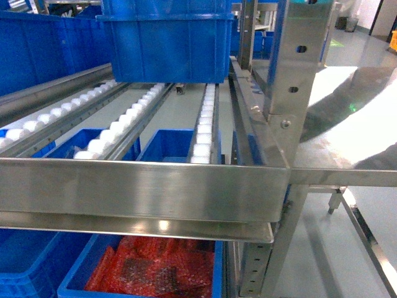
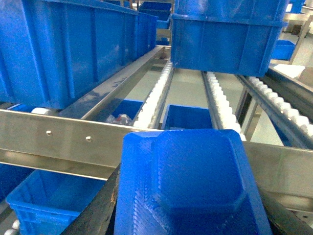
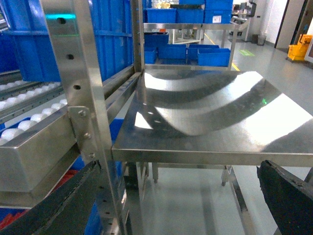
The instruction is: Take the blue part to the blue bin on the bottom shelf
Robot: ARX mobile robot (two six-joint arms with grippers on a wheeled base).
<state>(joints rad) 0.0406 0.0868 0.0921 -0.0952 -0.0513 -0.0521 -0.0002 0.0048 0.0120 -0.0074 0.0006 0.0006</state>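
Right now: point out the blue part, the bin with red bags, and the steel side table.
blue part (image 2: pixel 188 188), left wrist view, raised top face.
bin with red bags (image 1: pixel 77 279), head view, left rim.
steel side table (image 3: pixel 220 112), right wrist view, tabletop.

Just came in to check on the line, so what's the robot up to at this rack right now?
The left gripper holds a blue part between its dark fingers, in front of the steel front rail of a roller tier. The part has not been dropped yet. Blue bins sit on the tier below, one holding red bubble-wrapped items, another seen under the rail. The right gripper is open and empty, hanging beside a steel side table.
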